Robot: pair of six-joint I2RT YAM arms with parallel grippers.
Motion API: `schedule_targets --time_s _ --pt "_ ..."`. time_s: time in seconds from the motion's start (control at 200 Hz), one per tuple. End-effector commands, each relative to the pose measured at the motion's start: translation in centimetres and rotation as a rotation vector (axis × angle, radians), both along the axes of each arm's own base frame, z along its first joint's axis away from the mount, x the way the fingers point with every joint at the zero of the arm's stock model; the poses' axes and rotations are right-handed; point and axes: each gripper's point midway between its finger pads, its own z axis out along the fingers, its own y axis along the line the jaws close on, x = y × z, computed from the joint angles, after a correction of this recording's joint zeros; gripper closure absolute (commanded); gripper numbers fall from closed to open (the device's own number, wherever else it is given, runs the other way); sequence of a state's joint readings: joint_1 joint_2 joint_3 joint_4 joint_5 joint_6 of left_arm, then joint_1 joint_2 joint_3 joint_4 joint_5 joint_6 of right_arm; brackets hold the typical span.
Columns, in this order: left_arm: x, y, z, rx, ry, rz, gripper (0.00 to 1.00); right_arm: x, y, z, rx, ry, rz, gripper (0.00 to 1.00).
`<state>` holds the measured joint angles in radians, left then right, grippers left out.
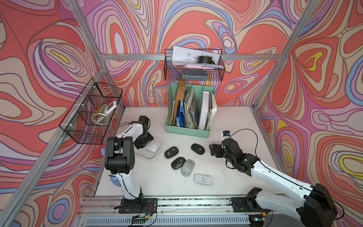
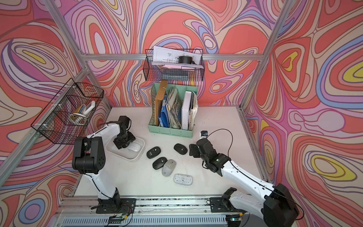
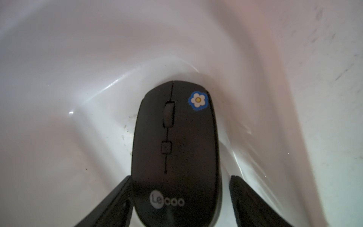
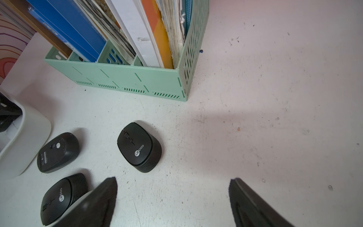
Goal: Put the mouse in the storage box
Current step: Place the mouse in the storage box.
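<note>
A black mouse with a blue flower sticker lies on the floor of the white storage box. My left gripper straddles its rear end, open. One finger stands clear of the mouse's side and the other lies close against it. In both top views the left gripper hangs over the storage box and hides this mouse. A white mouse rests in the box beside it. My right gripper is open and empty above bare table, right of a black mouse.
On the table lie black mice, a grey mouse and an upturned white mouse. A mint-green file organizer stands behind them. Black wire baskets hang on the frame.
</note>
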<state>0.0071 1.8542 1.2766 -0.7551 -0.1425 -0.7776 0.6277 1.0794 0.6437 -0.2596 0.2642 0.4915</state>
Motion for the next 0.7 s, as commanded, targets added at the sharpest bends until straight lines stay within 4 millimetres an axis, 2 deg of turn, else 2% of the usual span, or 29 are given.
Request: schedule_targets --time_s 0.0,0.175,0.361,0.456,0.696 --pt "-0.1 0.2 1.3 0.000 -0.037 0.012 0.15 -0.1 0.1 -0.2 -0.001 0.012 0.009 0.09" --pt "-1.0 0.0 4.1 0.009 -0.116 0.003 0.01 0.1 1.3 -0.7 -0.010 0.028 0.054 0.09" --pt "-2.6 -1.0 6.8 0.015 -0.176 -0.036 0.01 0.5 2.3 -1.2 -0.034 0.047 0.072 0.09" --pt "-3.4 -3.2 8.3 0.010 -0.194 -0.109 0.01 0.6 2.0 -1.1 -0.045 0.044 0.056 0.09" --pt "-6.6 -11.3 10.8 -0.037 -0.186 -0.393 0.01 0.7 0.9 -0.6 -0.083 0.043 0.009 0.09"
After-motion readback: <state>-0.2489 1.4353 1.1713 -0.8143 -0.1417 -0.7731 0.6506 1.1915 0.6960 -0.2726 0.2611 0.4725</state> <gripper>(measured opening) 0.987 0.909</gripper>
